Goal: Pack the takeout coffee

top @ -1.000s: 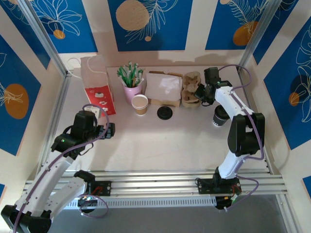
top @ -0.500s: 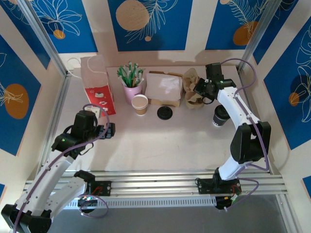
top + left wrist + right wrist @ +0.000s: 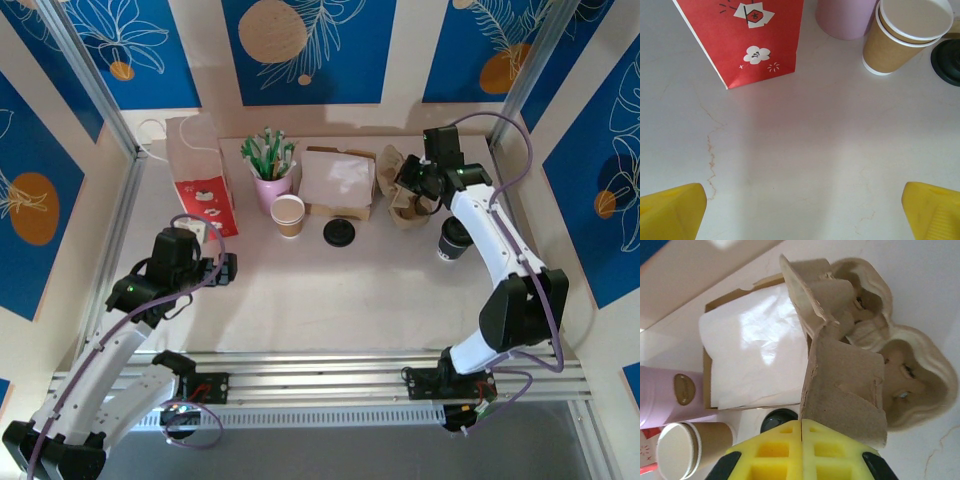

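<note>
The takeout coffee [image 3: 451, 242] stands upright on the table [image 3: 330, 290] near the right edge, partly under my right arm [image 3: 492, 240], a black paper cup with its black lid pressed on. I judge it light but soft-walled. Squeezed too hard, the paper would buckle and the lid could pop, so I would take it gently around the body below the rim and keep it level in case it is full. My right pincer [image 3: 801, 432] is pinched on the upright centre flap of the pulp cup carrier [image 3: 855, 370], near the coffee, so it is not free for the cup. My left pincer [image 3: 800, 210] is spread wide over bare table, holding nothing, well apart from the coffee. Beside the carrier lies an open box lined with white paper [image 3: 338, 178]. Further left come a loose black lid [image 3: 339, 233], an unlidded tan cup [image 3: 288, 214], a pink cup of sticks [image 3: 270, 172] and a red paper bag [image 3: 205, 178].
</note>
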Controlling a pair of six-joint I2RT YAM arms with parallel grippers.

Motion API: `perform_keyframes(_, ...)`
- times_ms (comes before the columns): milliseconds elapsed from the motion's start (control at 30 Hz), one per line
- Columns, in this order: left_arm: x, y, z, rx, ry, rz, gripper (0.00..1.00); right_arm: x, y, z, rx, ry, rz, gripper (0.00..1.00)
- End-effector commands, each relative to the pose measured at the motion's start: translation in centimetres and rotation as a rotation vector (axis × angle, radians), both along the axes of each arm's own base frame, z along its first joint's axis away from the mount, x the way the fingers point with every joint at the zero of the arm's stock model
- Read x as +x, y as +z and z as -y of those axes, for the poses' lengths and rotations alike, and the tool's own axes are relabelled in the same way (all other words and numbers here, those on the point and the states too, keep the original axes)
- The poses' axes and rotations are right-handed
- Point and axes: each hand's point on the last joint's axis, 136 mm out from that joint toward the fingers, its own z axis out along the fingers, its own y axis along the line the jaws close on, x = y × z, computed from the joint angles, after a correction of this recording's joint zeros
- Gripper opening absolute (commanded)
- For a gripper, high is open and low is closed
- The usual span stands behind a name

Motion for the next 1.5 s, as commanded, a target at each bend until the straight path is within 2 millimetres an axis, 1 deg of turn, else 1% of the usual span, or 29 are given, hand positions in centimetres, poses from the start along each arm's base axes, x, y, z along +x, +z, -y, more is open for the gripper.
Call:
perform_keyframes(0,0.1,0.1,-0.1,0.002,-0.005,0.013,1.00,-0.9,4.7,-0.8,0.013,0.035,0.109,0.00)
perform_keyframes(133,0.1,0.1,-0.1,0.001,-0.006,0.013,1.00,-1.7,6.6,-1.8,0.025,0.072,0.156,0.00)
perform_keyframes(200,0.1,0.1,-0.1,0.002,-0.006,0.012,1.00,-2.1,7.3,-2.2,0.020,0.086,0.170,0.00)
perform_keyframes(300,0.0,0.2,-0.2,0.003,-0.003,0.017,1.00,-3.3,8.0,-3.0,0.028,0.115,0.182,0.00)
perform_keyframes(400,0.0,0.3,-0.3,0.001,-0.001,0.024,1.00,-5.4,8.9,-4.0,0.064,0.150,0.203,0.00)
perform_keyframes(500,0.0,0.3,-0.2,0.000,-0.003,0.024,1.00,-7.8,9.1,-5.2,0.054,0.185,0.221,0.00)
perform_keyframes(567,0.0,0.2,-0.2,0.001,-0.005,0.019,1.00,-9.4,8.5,-5.7,0.075,0.205,0.203,0.00)
perform_keyframes(667,0.0,0.3,-0.2,0.000,-0.004,0.022,1.00,-11.7,6.9,-6.4,0.145,0.228,0.164,0.00)
perform_keyframes(767,0.0,0.4,-0.2,0.001,-0.004,0.025,1.00,-13.9,4.8,-6.9,0.164,0.247,0.118,0.00)
perform_keyframes(833,0.0,0.3,-0.2,0.001,-0.003,0.024,1.00,-15.1,3.2,-6.3,0.131,0.233,0.090,0.00)
perform_keyframes(900,0.0,0.3,-0.2,0.000,-0.005,0.022,1.00,-15.5,1.3,-5.4,0.087,0.212,0.065,0.00)
perform_keyframes(1000,0.0,0.2,-0.2,0.001,-0.004,0.020,1.00,-16.1,-1.5,-4.4,0.009,0.198,-0.021,0.00)
perform_keyframes(1033,0.0,0.2,-0.2,0.001,-0.004,0.020,1.00,-16.5,-2.6,-4.3,-0.008,0.208,-0.061,0.06)
perform_keyframes(1100,0.0,0.2,-0.2,0.002,-0.004,0.019,1.00,-17.1,-4.3,-4.3,-0.036,0.230,-0.132,0.21)
perform_keyframes(1133,0.0,0.3,-0.2,0.003,-0.003,0.020,1.00,-17.5,-5.3,-3.8,-0.065,0.217,-0.175,0.30)
perform_keyframes(1233,0.0,0.4,-0.4,0.004,0.006,0.026,1.00,-18.2,-7.1,-2.3,-0.136,0.172,-0.246,0.49)
perform_keyframes(1300,0.0,1.0,-0.4,-0.006,0.014,0.030,1.00,-18.7,-7.8,-1.2,-0.166,0.128,-0.265,0.57)
perform_keyframes(1367,0.0,2.2,-0.5,-0.019,0.030,0.045,1.00,-19.2,-8.5,-0.3,-0.170,0.082,-0.281,0.66)
perform_keyframes(1467,0.0,4.9,-1.7,-0.033,0.108,0.097,1.00,-19.9,-9.8,0.7,-0.145,0.012,-0.342,0.69)
